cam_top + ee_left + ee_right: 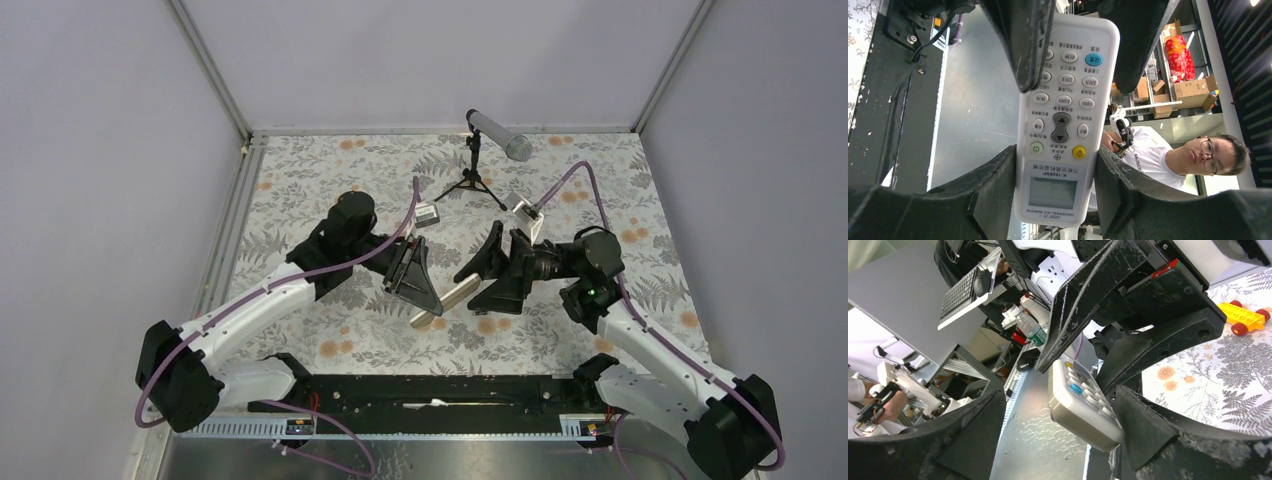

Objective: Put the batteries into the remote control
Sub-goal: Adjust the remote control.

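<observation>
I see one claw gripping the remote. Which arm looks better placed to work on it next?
The right, probably. The left gripper is clamped on the remote control, so it is busy; the right gripper is open, its fingers either side of the free end.

plastic remote control (1063,100) (smooth), scuffed left gripper (1055,155)

The left arm (262,300) reaches from its base at the near left corner up and inward, wrist turned toward the middle, with its jaws closed on the two long sides of the remote control (447,299) at the screen end. The right arm (640,335) bends in from the near right to face it head-on. Its jaws are spread wide, one on either side of the remote's other end.
</observation>
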### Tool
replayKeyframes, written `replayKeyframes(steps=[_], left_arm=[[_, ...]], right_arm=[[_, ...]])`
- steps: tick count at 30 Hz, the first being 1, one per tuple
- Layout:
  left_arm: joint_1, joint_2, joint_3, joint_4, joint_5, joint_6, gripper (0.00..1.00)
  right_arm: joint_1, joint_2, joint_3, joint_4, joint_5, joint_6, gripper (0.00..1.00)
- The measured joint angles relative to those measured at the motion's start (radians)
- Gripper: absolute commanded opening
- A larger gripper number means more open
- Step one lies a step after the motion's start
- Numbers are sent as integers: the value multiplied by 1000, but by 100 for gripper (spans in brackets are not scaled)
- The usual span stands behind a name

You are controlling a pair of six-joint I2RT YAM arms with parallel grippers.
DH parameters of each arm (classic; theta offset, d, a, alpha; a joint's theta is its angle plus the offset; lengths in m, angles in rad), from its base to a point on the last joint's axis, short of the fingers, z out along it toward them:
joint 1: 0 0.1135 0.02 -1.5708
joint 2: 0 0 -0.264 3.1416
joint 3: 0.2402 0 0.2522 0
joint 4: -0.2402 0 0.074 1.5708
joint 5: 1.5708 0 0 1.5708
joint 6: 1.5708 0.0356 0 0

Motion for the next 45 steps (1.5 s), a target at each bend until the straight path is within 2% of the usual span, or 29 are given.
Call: replayKeyframes(steps=[3,5,8,12,16,19,22,23,25,27,30,32,35,40,42,45], left_arm=[[0,-4,-19,104,6,-102,32],[-3,-5,-33,174,15,-168,31],[-16,-6,-62,369,26,-354,31],[-19,-6,-73,492,27,-486,34],[-22,-6,-75,544,23,-547,48],[-23,-6,-77,565,20,-568,63],[-23,-7,-77,586,19,-579,88],[-23,-11,-77,594,18,-586,93],[-23,-18,-77,607,16,-592,98],[-21,-26,-76,608,12,-585,99],[-8,-40,-61,562,-4,-533,99],[16,-56,-36,468,-31,-451,99],[64,-83,24,242,-97,-260,99],[99,-127,149,-128,-314,98,99],[99,-157,153,-193,-389,182,97],[99,-186,125,-206,-450,240,88]], right_arm=[[5,27,-1,39,-4,38,62],[6,48,-1,87,-5,74,57],[8,71,-1,148,-11,130,52],[10,68,-1,218,-4,170,37],[12,60,-1,236,10,185,33],[13,55,0,236,20,190,30],[14,53,4,237,27,190,28],[14,52,6,237,28,190,27],[14,51,8,236,34,190,25],[14,51,9,229,54,189,24],[14,45,9,180,107,174,27],[14,37,9,130,159,158,28],[14,23,6,61,243,146,29],[14,0,3,-96,379,134,30],[14,3,3,-160,425,136,30],[14,23,2,-225,483,166,30]])
